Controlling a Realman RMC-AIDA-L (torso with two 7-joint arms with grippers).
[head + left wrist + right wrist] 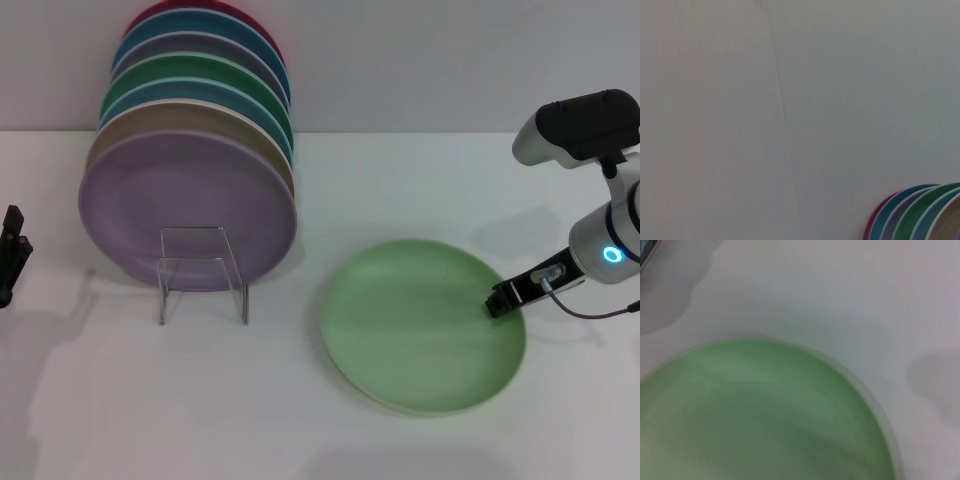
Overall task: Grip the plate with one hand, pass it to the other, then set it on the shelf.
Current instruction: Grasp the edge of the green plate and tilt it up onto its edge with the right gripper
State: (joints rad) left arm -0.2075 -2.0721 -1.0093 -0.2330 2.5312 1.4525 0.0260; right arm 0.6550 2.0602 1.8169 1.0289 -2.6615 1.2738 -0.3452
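Note:
The pale mint-green plate [420,325] lies on the white table, right of the middle. It fills the lower part of the right wrist view [760,415]. My right gripper [500,298] is at the plate's right rim, low over the table, on its white-and-grey arm with a glowing blue ring. My left gripper [10,258] is parked at the far left edge, away from the plate. The wire shelf [202,272] stands at the left with its thin upright frame in front. Several plates lean in it, a lilac plate [185,205] foremost.
The stacked plates behind the lilac one run from beige through blue and green to red [200,90], and their edges show in the left wrist view [920,215]. A pale wall stands behind the table. A thin cable hangs from the right wrist [590,310].

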